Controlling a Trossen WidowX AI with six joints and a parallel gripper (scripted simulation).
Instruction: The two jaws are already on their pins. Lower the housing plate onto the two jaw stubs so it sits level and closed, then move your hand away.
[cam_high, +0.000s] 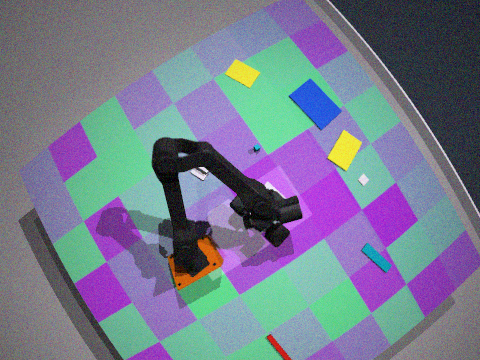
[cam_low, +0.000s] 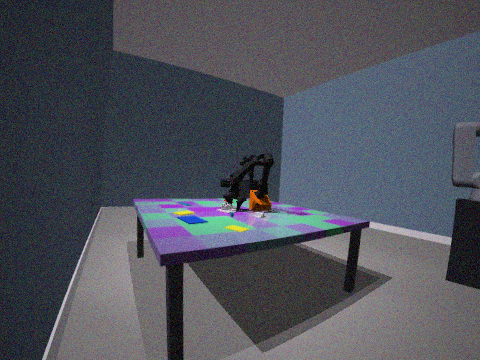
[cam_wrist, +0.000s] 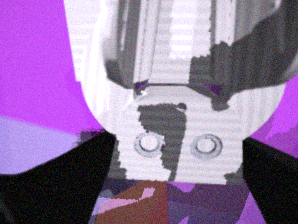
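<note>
"Which step was in hand?"

"Lowering the plate, I judged. In the wrist view, from left to right, one black finger, the housing plate (cam_wrist: 192, 164) and the other finger stood in a row; the gripper (cam_high: 265, 212) (cam_low: 233, 199) (cam_wrist: 172, 136) had the plate pinched by its sides."

"Seated?"

"Nearly, perhaps. The left ring (cam_wrist: 149, 144) and the right ring (cam_wrist: 206, 146) each had a round pale end inside, but I couldn't tell whether the plate was fully down. The next move called for a level settle, then letting go and rising straight."

"And the other views?"

"The top one put the orange base (cam_high: 206, 260) at left and the gripper to its right, hiding the rings. The exterior one showed the arm's height over the table (cam_low: 300, 239), which the wrist view lacked."
</note>
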